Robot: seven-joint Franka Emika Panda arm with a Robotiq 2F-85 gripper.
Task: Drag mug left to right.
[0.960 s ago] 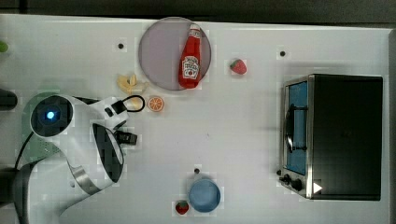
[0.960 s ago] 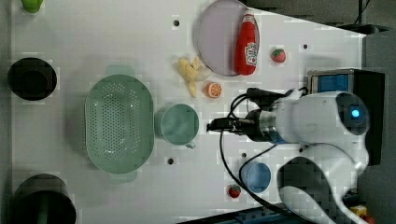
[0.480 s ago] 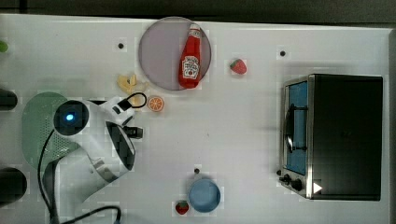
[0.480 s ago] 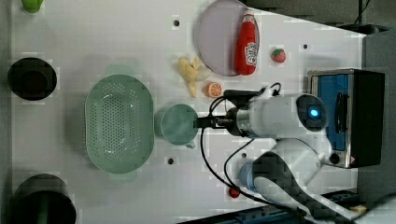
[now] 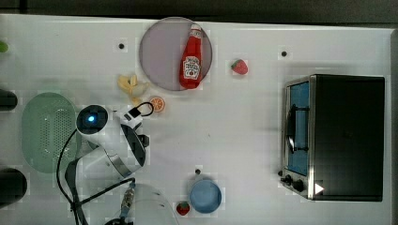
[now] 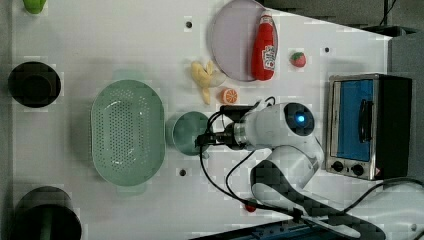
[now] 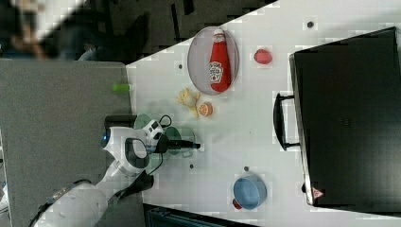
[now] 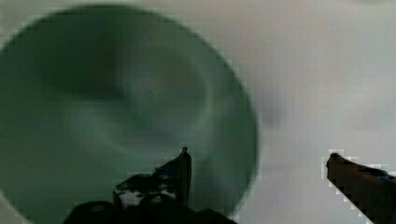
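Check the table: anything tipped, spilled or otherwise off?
One thing: the ketchup bottle lies on its side across the grey plate instead of standing. No spill shows. The mug sits upright beside the green basket, with the open gripper straddling its rim, one of the fingers inside.

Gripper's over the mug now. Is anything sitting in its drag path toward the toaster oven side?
Nothing visible blocks it. In the left view, bare table runs from the mug toward the toaster oven; the orange slice lies off to one side. The open gripper straddles the mug's rim.
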